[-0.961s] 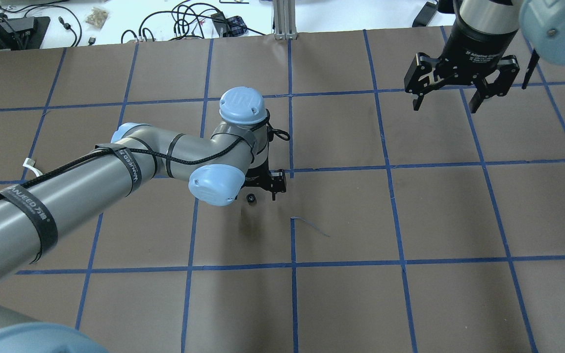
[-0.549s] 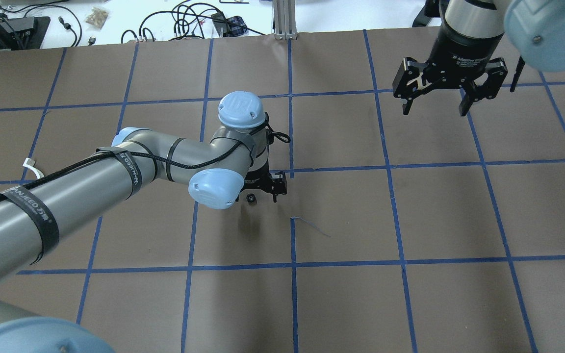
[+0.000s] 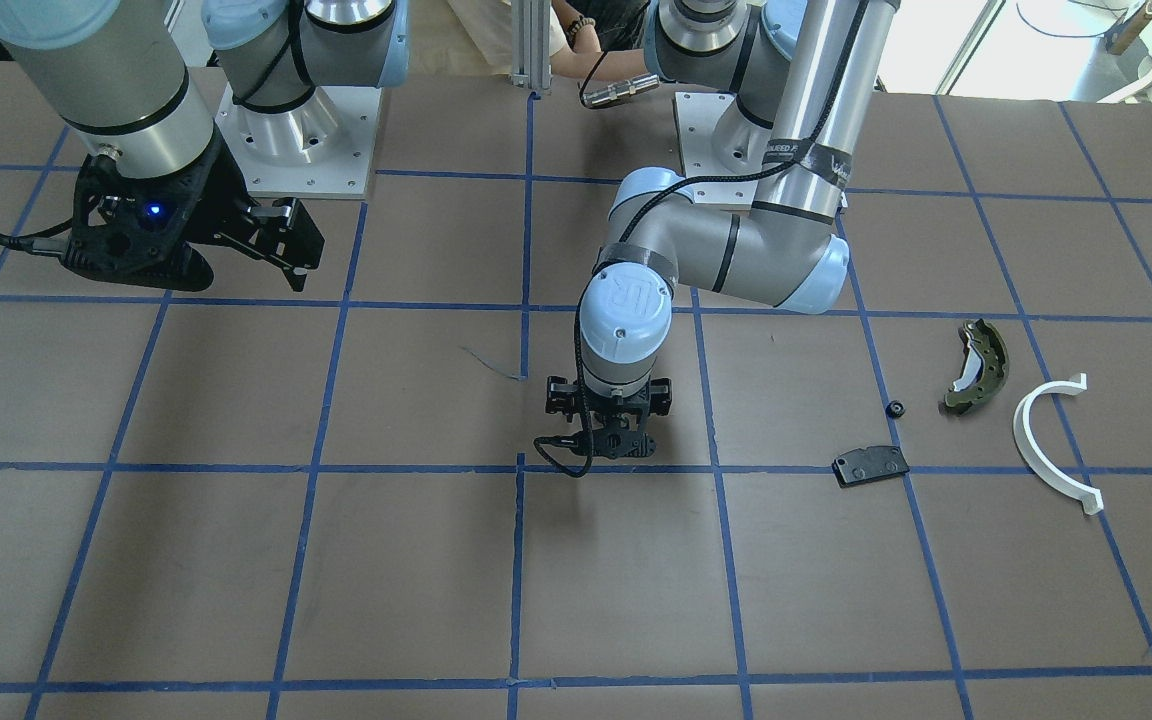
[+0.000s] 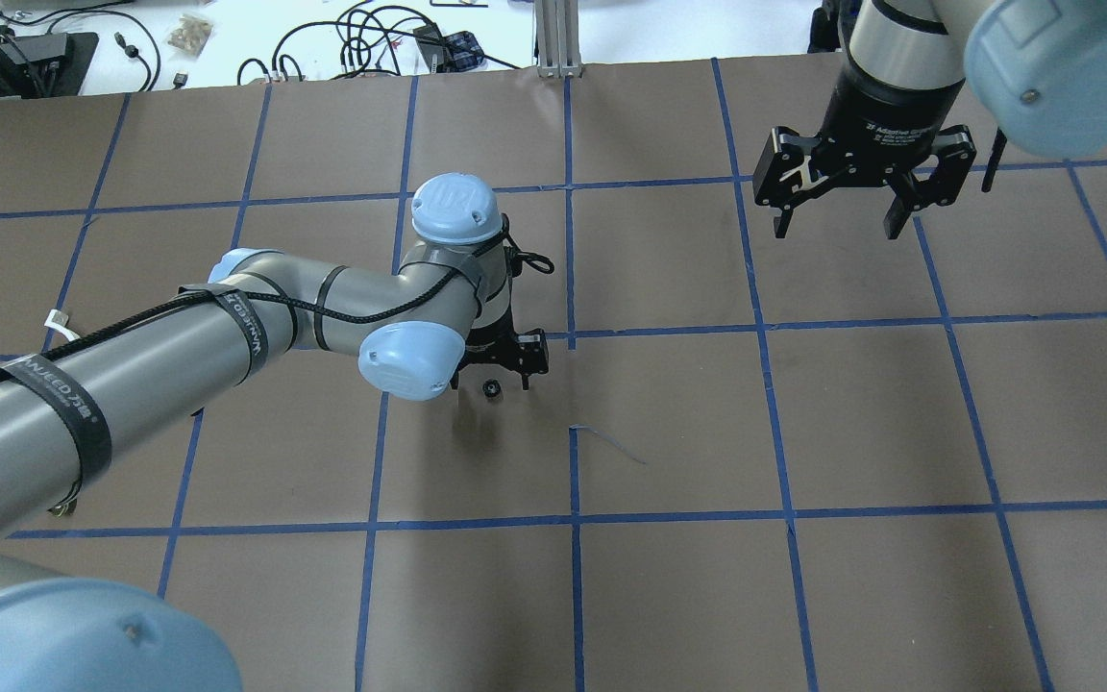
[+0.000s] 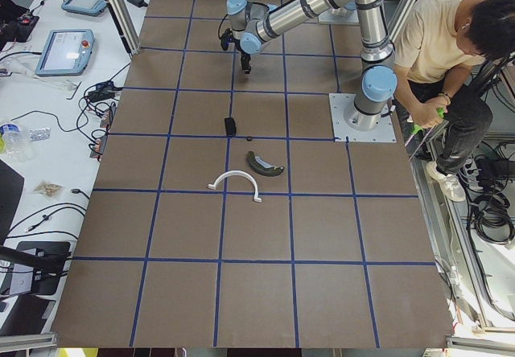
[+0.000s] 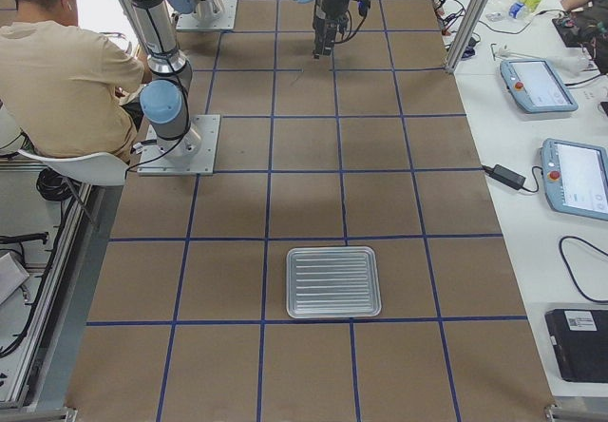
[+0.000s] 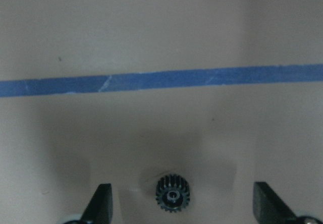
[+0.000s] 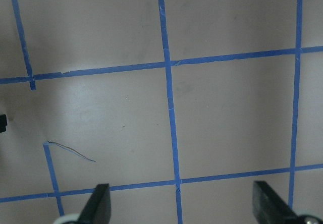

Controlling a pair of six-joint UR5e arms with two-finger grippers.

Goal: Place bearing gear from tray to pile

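Observation:
A small black bearing gear (image 7: 172,197) lies on the brown table between the open fingers of my left gripper (image 7: 184,211). In the overhead view the gear (image 4: 491,387) shows just below the left gripper (image 4: 493,377), near the table's middle. The pile lies far off toward my left: an olive brake shoe (image 3: 976,365), a white half-ring (image 3: 1051,440), a black pad (image 3: 870,465) and another small black gear (image 3: 895,408). The ribbed metal tray (image 6: 333,281) lies at the table's right end. My right gripper (image 4: 837,207) is open and empty, high over the far right.
Blue tape lines grid the brown paper. A thin strand lies right of the gear. Cables and tablets lie on the white bench (image 6: 551,156) beyond the table. A person (image 5: 451,59) sits by the robot's base.
My right gripper has moved left and a little nearer, still open. My left wrist has shifted slightly left. The gear has stayed in place on the table.

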